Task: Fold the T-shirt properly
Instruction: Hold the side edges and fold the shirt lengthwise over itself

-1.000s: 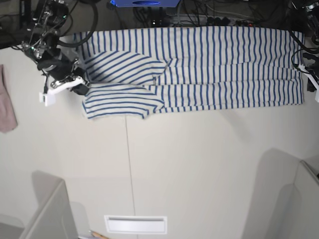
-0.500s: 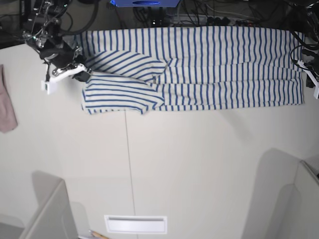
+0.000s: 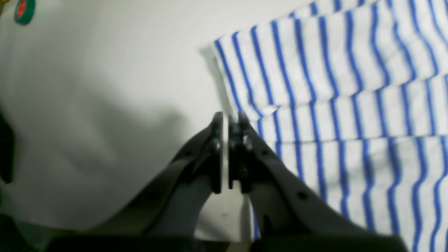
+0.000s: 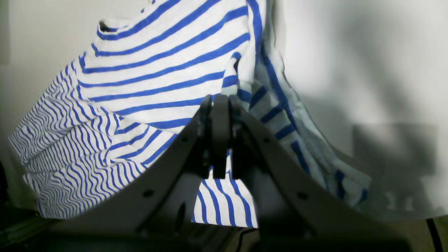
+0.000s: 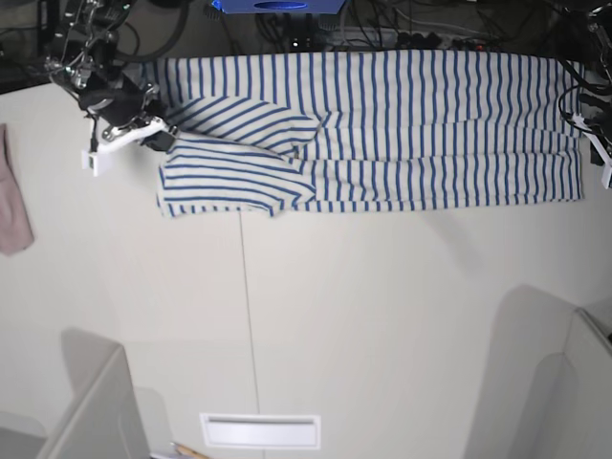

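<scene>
One T-shirt (image 5: 402,129), white with blue stripes, lies along the far edge of the bench (image 5: 382,316), spread lengthwise from the far left corner region to the right edge. It is folded into a long band; two sleeve flaps are counted at its left end, one lying over the other.

Two grippers are present. The right gripper (image 4: 220,136) sits at the shirt's left end in the base view, its claw closed tight; in its wrist view striped fabric rises bunched around and behind the fingertips, and whether cloth is pinched between them cannot be told. The left gripper (image 3: 229,150) stands at the shirt's right end, just beside the hem corner; its claw is closed to a thin slit with nothing seen between the tips, the cloth lying just to one side of them.

One pinkish cloth (image 5: 11,201) lies at the bench's left edge, well apart from the shirt. One white slotted plate (image 5: 260,430) sits near the front edge. One seam line (image 5: 249,316) runs across the bench top.
</scene>
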You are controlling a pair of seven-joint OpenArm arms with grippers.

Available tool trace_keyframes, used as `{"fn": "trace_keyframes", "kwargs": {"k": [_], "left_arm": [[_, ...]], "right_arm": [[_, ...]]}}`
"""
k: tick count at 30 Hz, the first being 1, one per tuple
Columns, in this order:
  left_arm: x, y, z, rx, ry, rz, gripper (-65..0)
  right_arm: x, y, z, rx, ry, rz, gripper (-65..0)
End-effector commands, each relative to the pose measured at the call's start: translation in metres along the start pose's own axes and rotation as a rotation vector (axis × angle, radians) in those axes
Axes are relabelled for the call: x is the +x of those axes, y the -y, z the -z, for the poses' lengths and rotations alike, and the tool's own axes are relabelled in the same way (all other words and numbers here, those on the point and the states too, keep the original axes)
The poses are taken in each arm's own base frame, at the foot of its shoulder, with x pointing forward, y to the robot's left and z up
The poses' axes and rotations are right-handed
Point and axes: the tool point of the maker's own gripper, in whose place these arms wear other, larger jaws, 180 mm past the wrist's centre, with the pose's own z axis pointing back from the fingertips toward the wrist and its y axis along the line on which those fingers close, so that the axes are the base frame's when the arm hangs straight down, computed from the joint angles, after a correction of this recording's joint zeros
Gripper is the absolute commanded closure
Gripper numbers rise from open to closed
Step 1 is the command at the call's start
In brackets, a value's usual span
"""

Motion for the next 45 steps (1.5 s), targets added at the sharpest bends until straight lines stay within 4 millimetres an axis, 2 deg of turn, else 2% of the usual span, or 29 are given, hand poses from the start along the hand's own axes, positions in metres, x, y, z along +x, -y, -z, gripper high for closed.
{"fn": "trace_keyframes", "kwargs": {"k": [1, 6, 10, 20, 22, 29, 32, 33, 34, 35, 36, 37, 41, 44, 45], "left_arm": [[0.012, -0.008, -0.004, 0.016, 0.032, 0.024, 0.0], [0.008, -0.009, -0.003, 0.013, 0.026, 0.009, 0.0], [0.0, -0.011, 0.001, 0.009, 0.006, -0.012, 0.0], [0.006, -0.013, 0.001, 0.014, 0.023, -0.017, 0.0], [0.008, -0.013, 0.001, 0.016, 0.027, -0.02, 0.0], [0.011, -0.011, 0.002, 0.011, 0.035, -0.017, -24.2], [0.02, -0.006, 0.0, -0.022, 0.082, -0.053, -35.7], [0.024, -0.002, 0.0, -0.048, 0.109, -0.08, -39.5], [0.027, 0.002, -0.001, -0.079, 0.135, -0.106, -43.1], [0.03, 0.006, -0.002, -0.101, 0.153, -0.123, -45.7], [0.032, 0.008, -0.002, -0.119, 0.17, -0.142, -48.1], [0.034, 0.009, -0.002, -0.129, 0.178, -0.153, -50.0], [0.017, -0.012, -0.003, -0.085, 0.168, -0.237, -52.3], [0.001, -0.015, 0.005, -0.089, 0.136, -0.29, -52.3], [0.002, -0.015, 0.007, -0.091, 0.139, -0.298, -52.0]], "right_arm": [[0.011, -0.004, -0.002, 0.012, 0.035, -0.014, 0.0], [0.0, 0.004, 0.006, -0.001, -0.006, 0.02, 0.0], [0.0, 0.007, 0.006, -0.007, -0.008, 0.024, 0.0], [-0.003, 0.01, 0.007, -0.012, -0.017, 0.033, 0.0], [-0.009, 0.011, 0.005, -0.014, -0.031, 0.033, 0.0], [-0.009, 0.016, 0.008, -0.026, -0.039, 0.037, 0.0], [-0.014, 0.015, 0.007, -0.023, -0.069, 0.035, 0.0], [-0.014, 0.015, 0.007, -0.023, -0.071, 0.034, -4.7], [-0.014, 0.014, 0.007, -0.021, -0.072, 0.034, -15.3], [-0.013, 0.014, 0.007, -0.021, -0.066, 0.034, -23.3], [-0.011, 0.014, 0.006, -0.021, -0.057, 0.031, -30.9], [-0.009, 0.012, 0.004, -0.019, -0.049, 0.026, -35.9], [0.003, 0.006, -0.005, -0.013, 0.025, 0.001, -37.5], [0.008, 0.006, -0.006, -0.014, 0.075, -0.001, -37.5], [0.01, 0.006, -0.006, -0.013, 0.084, -0.001, -37.5]]}}
